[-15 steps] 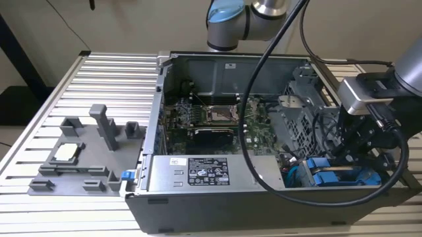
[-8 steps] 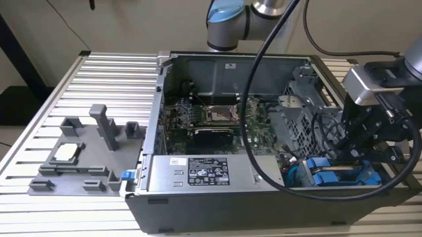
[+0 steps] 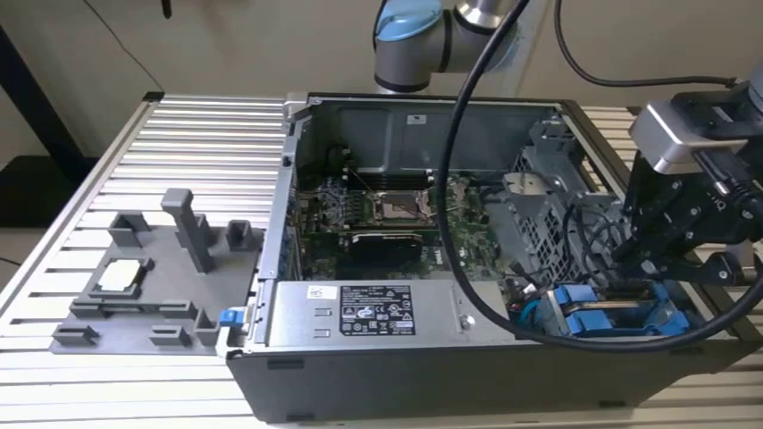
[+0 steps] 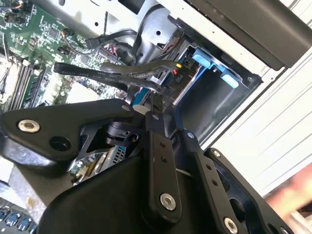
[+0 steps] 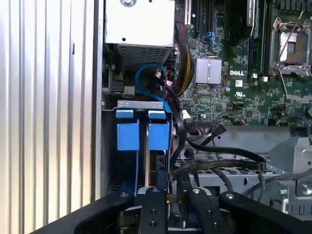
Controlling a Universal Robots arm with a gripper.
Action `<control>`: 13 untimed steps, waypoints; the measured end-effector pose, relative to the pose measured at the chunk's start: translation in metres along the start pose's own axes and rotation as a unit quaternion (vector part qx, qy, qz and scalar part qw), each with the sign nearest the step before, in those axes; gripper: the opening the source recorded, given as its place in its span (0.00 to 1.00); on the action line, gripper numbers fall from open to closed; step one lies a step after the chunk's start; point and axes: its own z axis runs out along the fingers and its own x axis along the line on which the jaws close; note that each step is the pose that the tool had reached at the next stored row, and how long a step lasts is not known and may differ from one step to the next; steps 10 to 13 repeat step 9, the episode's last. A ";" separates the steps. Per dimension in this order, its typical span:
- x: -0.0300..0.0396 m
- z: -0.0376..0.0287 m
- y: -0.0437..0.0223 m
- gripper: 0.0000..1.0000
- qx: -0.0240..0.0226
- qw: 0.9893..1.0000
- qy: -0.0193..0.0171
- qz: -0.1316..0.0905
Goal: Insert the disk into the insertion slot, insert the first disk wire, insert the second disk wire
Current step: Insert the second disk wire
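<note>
Now the gripper (image 3: 644,273) is down at the drive cage corner of the open computer case (image 3: 357,375), on the exterior view's right, with the arm's black cable looping over the motherboard (image 3: 394,214). In the first wrist view the two black fingers (image 5: 153,209) stand close together at the mouth of the insertion slot (image 5: 109,146), and between their tips a dark connector on a flat black wire (image 5: 219,163) appears to be pinched, though the grip point itself is partly hidden. The second wrist view shows the same: fingers nearly closed around the plug end of the wire, just beside the bay.

And the disk (image 5: 156,170)? It sits on edge inside the slot already, its blue carrier tabs (image 5: 158,134) flush against the cage front, with a second blue tab alongside. So the disk step looks finished, and this reads as one of the wire steps; which of the two cannot be told.

The plug hangs just beside the drive's edge, not seated. Getting it in calls for squaring the connector to the drive's socket and pressing straight along the slot, with little room among the loose cables (image 4: 122,73) crowding the cage.
</note>
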 end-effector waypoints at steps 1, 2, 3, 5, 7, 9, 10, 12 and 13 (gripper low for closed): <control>0.0000 0.0000 0.0000 0.24 0.000 1.000 0.000 0.000; 0.0000 -0.0001 0.0000 0.24 0.000 1.000 0.000 0.000; 0.0000 -0.0001 0.0000 0.24 0.000 1.000 0.000 0.000; 0.0000 0.0000 0.0000 0.24 0.000 1.000 0.000 0.000; 0.0000 -0.0001 0.0000 0.24 0.000 1.000 0.000 0.000; 0.0000 -0.0001 0.0000 0.24 0.000 1.000 -0.001 0.000; 0.0000 -0.0001 0.0000 0.24 0.000 1.000 -0.001 0.000; 0.0000 -0.0001 0.0000 0.24 0.000 1.000 -0.001 0.000; 0.0000 -0.0001 0.0000 0.24 0.000 1.000 -0.001 0.000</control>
